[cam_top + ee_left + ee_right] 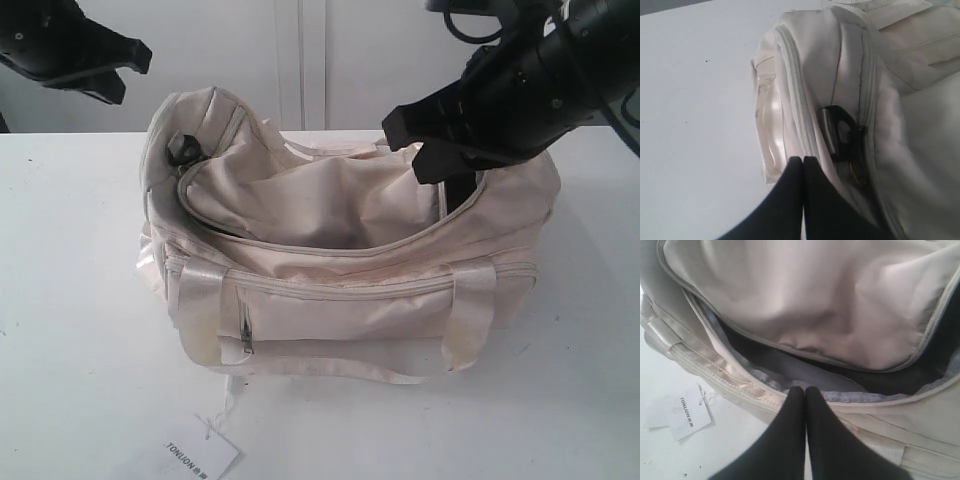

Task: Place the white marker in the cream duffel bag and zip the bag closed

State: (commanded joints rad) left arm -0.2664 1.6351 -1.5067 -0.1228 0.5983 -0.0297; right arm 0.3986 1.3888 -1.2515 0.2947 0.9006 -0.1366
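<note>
Above duffel bag rim, right gripper

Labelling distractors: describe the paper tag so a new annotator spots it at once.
Find the big cream duffel bag mid-table. On the white table just in front of it, near the exterior view's bottom edge, lies a small flat paper tag. It alone carries black printed letters.

Likely lab: white table, plain wall
</note>
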